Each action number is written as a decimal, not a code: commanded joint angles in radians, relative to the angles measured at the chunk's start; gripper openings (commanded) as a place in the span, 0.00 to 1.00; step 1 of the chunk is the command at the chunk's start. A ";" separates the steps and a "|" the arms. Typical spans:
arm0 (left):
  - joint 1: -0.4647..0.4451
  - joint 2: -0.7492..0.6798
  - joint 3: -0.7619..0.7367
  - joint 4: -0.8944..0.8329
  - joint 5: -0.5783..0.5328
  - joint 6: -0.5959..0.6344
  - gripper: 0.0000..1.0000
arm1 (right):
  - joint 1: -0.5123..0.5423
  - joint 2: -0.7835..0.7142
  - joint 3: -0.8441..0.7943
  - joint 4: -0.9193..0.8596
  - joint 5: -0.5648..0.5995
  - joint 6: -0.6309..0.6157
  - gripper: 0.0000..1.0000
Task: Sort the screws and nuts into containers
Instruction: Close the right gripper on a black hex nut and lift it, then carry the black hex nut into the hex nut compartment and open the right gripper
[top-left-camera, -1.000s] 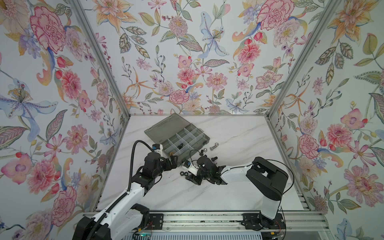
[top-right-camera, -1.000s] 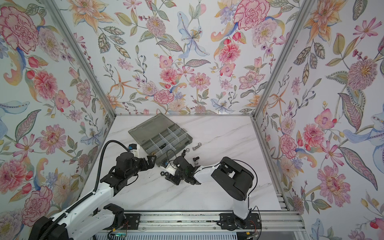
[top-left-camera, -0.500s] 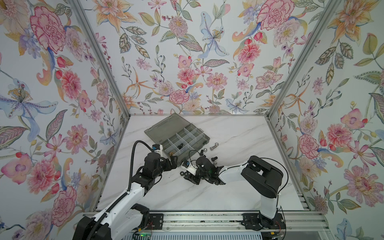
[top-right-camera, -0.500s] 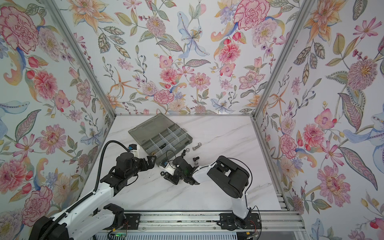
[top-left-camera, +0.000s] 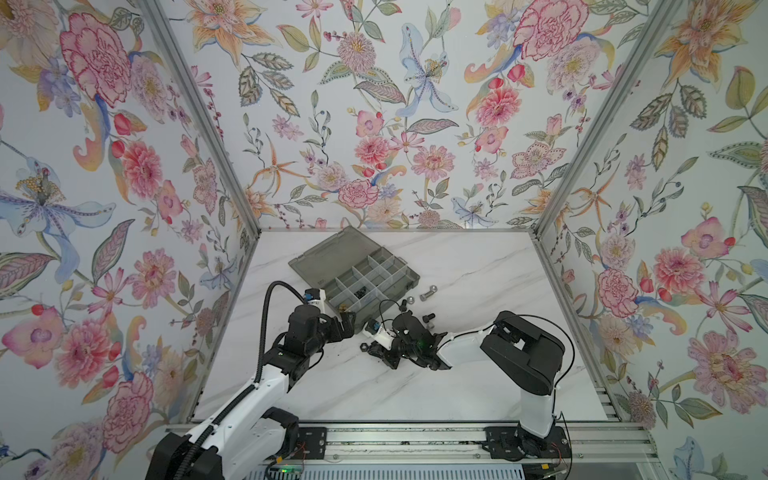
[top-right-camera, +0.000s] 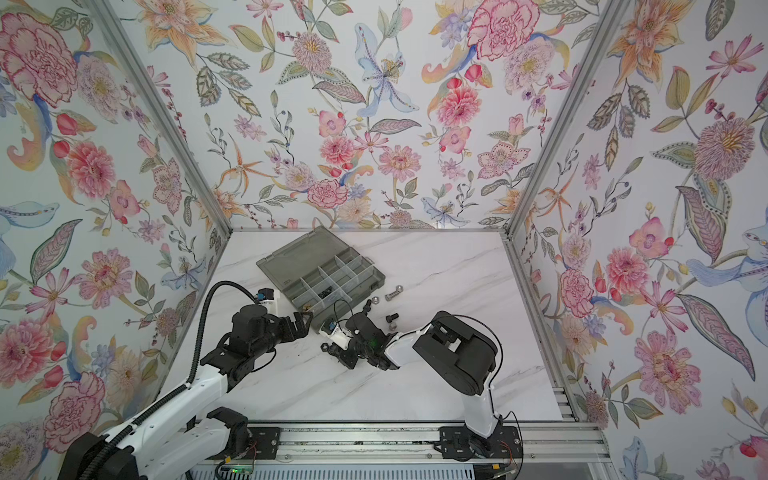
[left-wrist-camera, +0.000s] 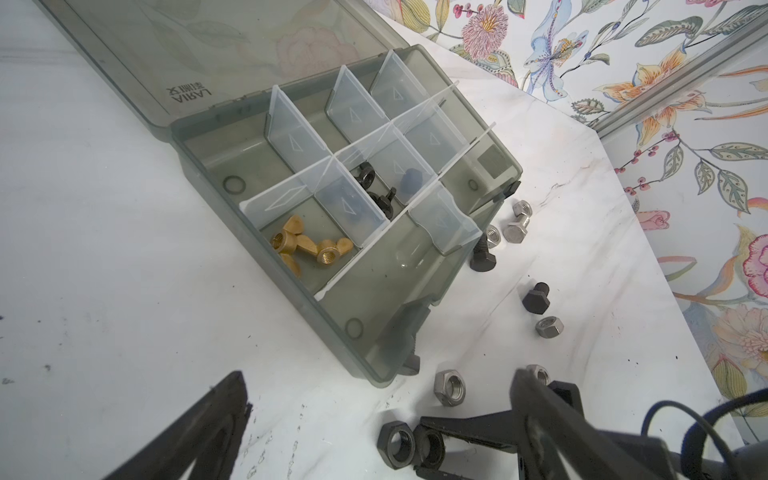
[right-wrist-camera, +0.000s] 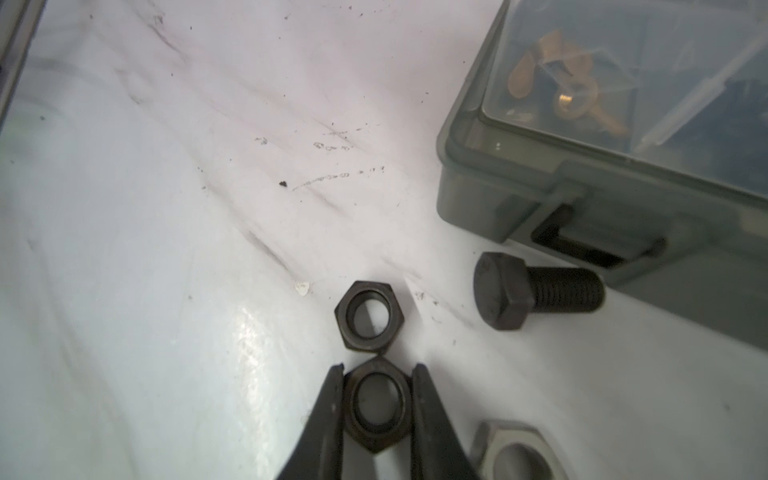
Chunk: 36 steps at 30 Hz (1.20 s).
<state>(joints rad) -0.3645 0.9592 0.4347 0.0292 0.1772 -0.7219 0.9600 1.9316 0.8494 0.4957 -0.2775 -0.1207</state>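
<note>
My right gripper (right-wrist-camera: 378, 368) is low on the table and shut on a black hex nut (right-wrist-camera: 377, 405) that lies flat. A second black nut (right-wrist-camera: 369, 316) touches it just past the fingertips. A black bolt (right-wrist-camera: 536, 291) lies beside the front wall of the grey organizer box (right-wrist-camera: 623, 199). In the left wrist view the containers (left-wrist-camera: 291, 291) hold brass wing nuts (left-wrist-camera: 307, 249) and black winged nuts (left-wrist-camera: 374, 187). My left gripper (left-wrist-camera: 378, 386) hovers open and empty by the box's near corner. In both top views the grippers (top-left-camera: 376, 349) (top-right-camera: 303, 322) sit just in front of the box.
Loose on the marble right of the box are silver nuts (left-wrist-camera: 449, 387) (left-wrist-camera: 548, 327), black bolts (left-wrist-camera: 484, 257) (left-wrist-camera: 536, 298) and a silver hex bolt (left-wrist-camera: 517, 226). The box lid (top-left-camera: 328, 253) lies flat, open toward the back left. Floral walls enclose three sides.
My right gripper's fingers have closed in onto the black nut, and that arm has shifted slightly left. The left arm has not moved.
</note>
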 joint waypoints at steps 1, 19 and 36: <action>0.014 -0.002 -0.017 0.001 0.010 0.014 0.99 | -0.012 -0.022 -0.031 -0.023 -0.026 0.014 0.12; 0.016 -0.007 -0.031 0.018 0.031 0.005 0.99 | -0.259 -0.207 0.181 -0.103 -0.171 0.037 0.00; 0.017 -0.034 -0.036 0.004 0.038 0.004 0.99 | -0.363 0.183 0.533 0.004 -0.115 0.201 0.02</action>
<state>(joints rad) -0.3580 0.9413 0.4107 0.0311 0.2062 -0.7227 0.5907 2.0930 1.3365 0.4618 -0.3958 0.0418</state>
